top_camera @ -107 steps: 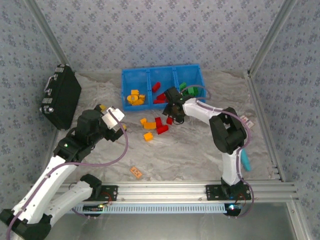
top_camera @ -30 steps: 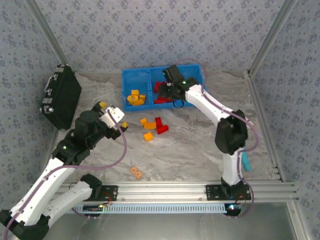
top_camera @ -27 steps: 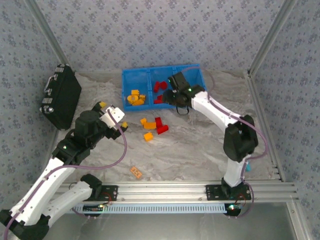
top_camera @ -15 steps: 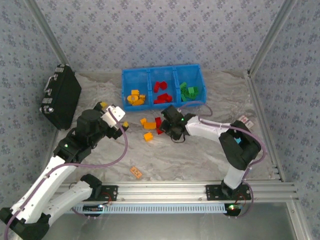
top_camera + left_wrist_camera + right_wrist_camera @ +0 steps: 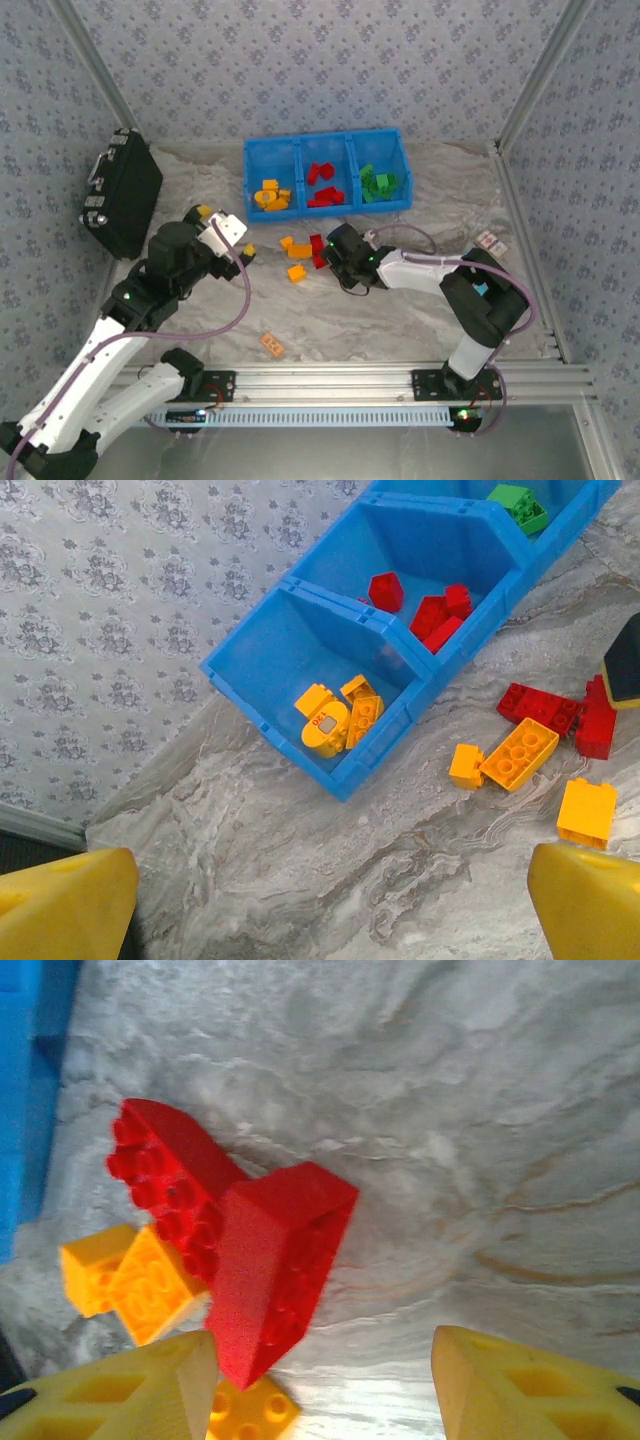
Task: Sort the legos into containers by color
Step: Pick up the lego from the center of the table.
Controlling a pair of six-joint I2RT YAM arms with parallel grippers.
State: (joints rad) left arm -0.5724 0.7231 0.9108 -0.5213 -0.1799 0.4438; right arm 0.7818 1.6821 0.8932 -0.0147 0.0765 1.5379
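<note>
**Pickup pending: red wedge in front of bin**

Just in front of the bin, the right gripper is hovering low over the loose legos, jaws standing wide apart and gripping nothing; the wedge is lying just ahead of its fingertips, touching a red brick and orange bricks; the left gripper is hanging off the bin's left front, likewise wide open and empty; the step in hand is seemingly taking a red piece; the next move is calling for a descent straddling the wedge alone, a firm close, then a carry to the bin's middle compartment, where reds are sitting.
</note>
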